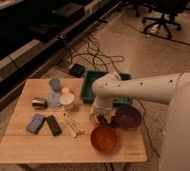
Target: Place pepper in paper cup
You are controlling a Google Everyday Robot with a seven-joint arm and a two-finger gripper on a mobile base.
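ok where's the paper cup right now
In the camera view the paper cup stands near the middle of the table, right of the metal can and left of the green tray; the hand is low to its right, beside the purple bowl.
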